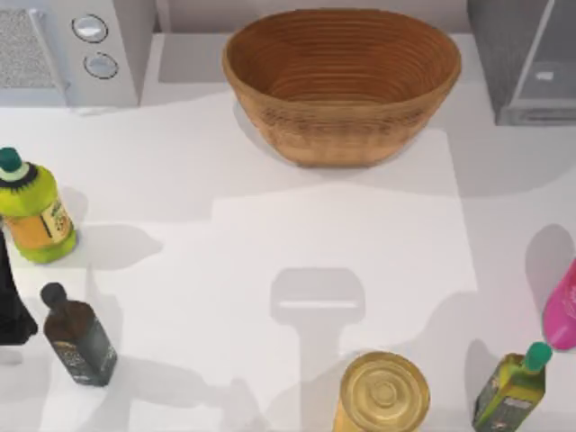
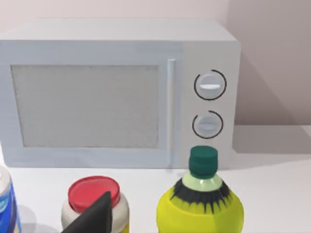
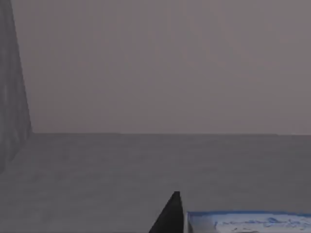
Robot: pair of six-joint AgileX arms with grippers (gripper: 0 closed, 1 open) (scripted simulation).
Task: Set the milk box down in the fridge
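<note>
The milk box (image 3: 248, 222) shows its blue and white top in the right wrist view. One black finger (image 3: 171, 213) of my right gripper presses close beside it, so the gripper is shut on the box. Around them are the plain grey floor and walls of the fridge (image 3: 146, 165) interior. In the top view the fridge (image 1: 526, 63) stands at the back right corner, partly cut off. My left gripper (image 1: 11, 306) is parked at the table's left edge, open and holding nothing, with one finger (image 2: 97, 216) showing in the left wrist view.
A woven basket (image 1: 342, 81) sits at the back middle, and a microwave (image 1: 63, 49) with two dials at the back left. A yellow-green bottle (image 1: 31, 211) and a dark bottle (image 1: 79, 337) stand left. A gold-lidded jar (image 1: 384, 391), a green bottle (image 1: 513, 387) and a pink bottle (image 1: 562, 310) stand front right.
</note>
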